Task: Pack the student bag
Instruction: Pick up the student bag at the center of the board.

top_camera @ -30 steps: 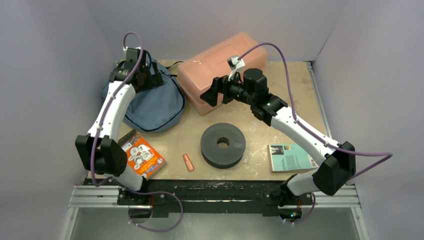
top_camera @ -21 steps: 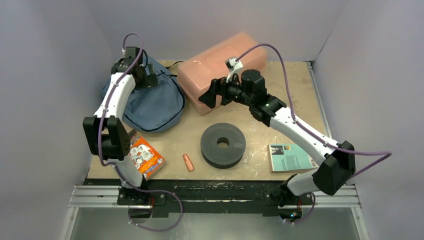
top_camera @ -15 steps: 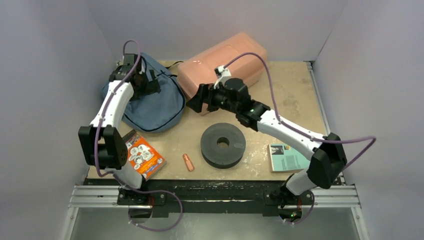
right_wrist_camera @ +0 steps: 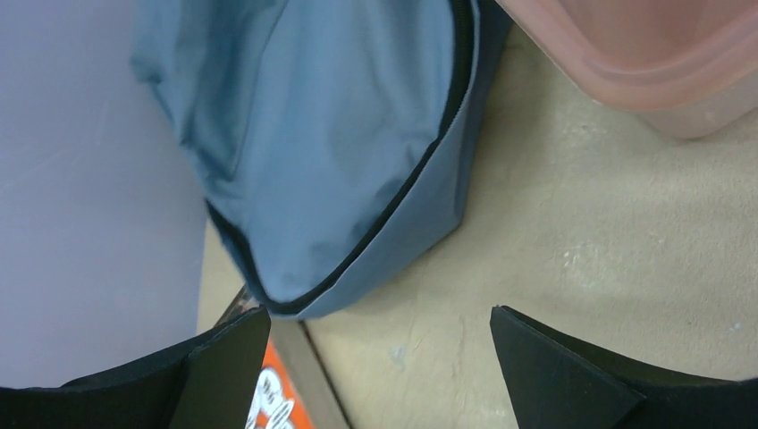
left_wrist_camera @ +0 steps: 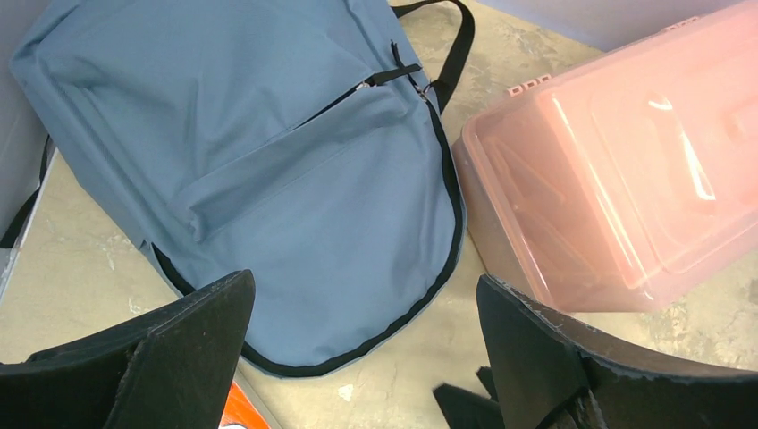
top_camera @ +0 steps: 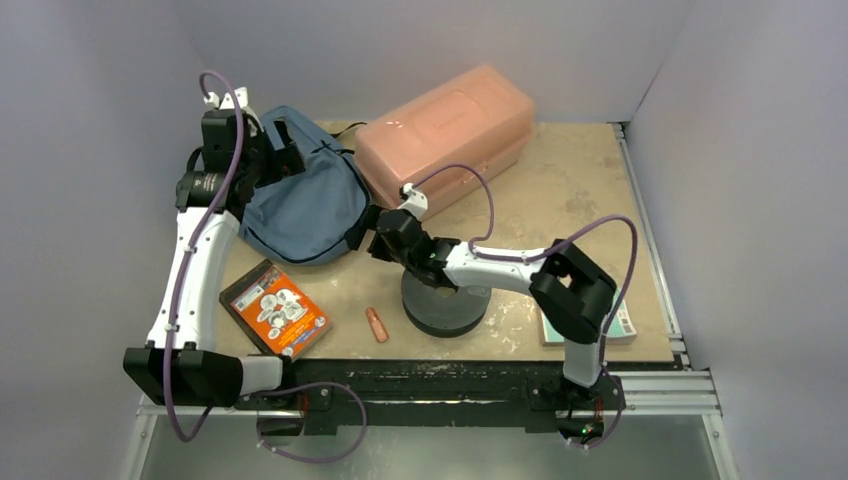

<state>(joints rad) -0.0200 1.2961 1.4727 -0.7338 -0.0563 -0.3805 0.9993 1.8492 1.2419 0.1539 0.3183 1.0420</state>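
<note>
While the top camera is looking down, the left gripper [top_camera: 278,152] is hovering over the far part of the slate-blue student bag [top_camera: 305,205], which is lying beneath and to the right of it. The right gripper [top_camera: 368,236] is reaching low toward the bag's right edge, with the salmon-pink plastic box [top_camera: 450,115] just beyond it and the black ring [top_camera: 445,300] lying behind it under the forearm. An orange book [top_camera: 275,308] and a small orange cylinder [top_camera: 376,324] are resting nearer the arm bases.

From the left wrist, the left gripper [left_wrist_camera: 362,290] is holding its jaws spread wide with nothing between them. The student bag [left_wrist_camera: 268,161] is filling the space ahead of the fingers, its zipper pull [left_wrist_camera: 402,71] lying farther ahead, and the plastic box [left_wrist_camera: 626,179] is sitting ahead to the right, just beside the bag.

From the right wrist, the right gripper [right_wrist_camera: 380,320] is also gaping wide and empty. The student bag [right_wrist_camera: 340,152] is lying just ahead of the fingertips on the table [right_wrist_camera: 581,250], the box [right_wrist_camera: 644,54] is showing at upper right, and the orange book [right_wrist_camera: 273,393] is peeking beside the left finger.
</note>
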